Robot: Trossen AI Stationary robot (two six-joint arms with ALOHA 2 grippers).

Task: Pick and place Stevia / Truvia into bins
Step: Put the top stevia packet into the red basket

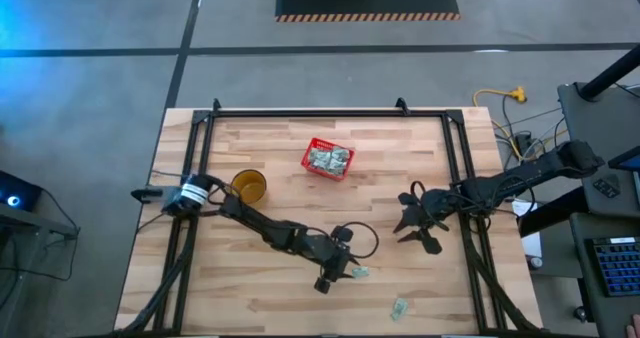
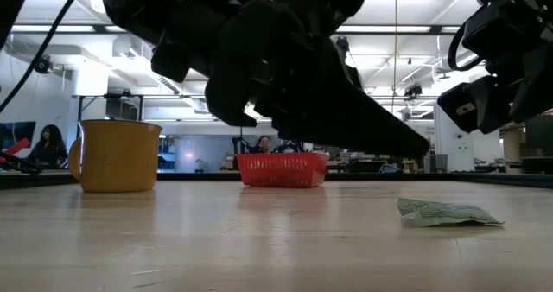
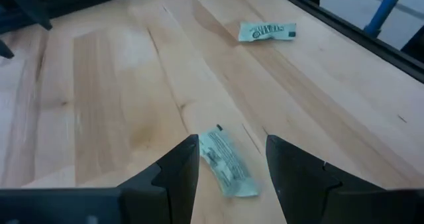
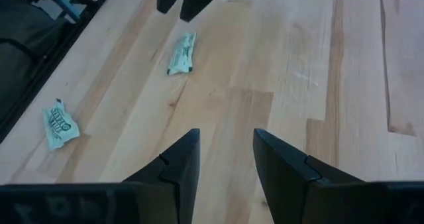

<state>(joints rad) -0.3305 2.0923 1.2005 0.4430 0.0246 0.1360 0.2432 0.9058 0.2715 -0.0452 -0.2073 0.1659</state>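
Observation:
A pale green sachet (image 3: 227, 163) lies flat on the wooden table. My left gripper (image 3: 232, 143) is open low over it, one finger on each side, touching nothing. In the high view this gripper (image 1: 338, 275) is near the table's near edge, the sachet (image 1: 360, 272) just to its right. A second sachet (image 1: 399, 307) lies closer to the near edge and is out of the low view (image 2: 445, 212). The red basket (image 1: 328, 159) stands toward the far side and holds several sachets. My right gripper (image 4: 226, 134) is open and waits above the table's right part (image 1: 418, 226).
A yellow mug (image 1: 249, 185) stands left of the basket, beside my left arm. Black frame rails (image 1: 455, 148) run along the table's left, far and right sides. Bare wood lies between the basket and my left gripper.

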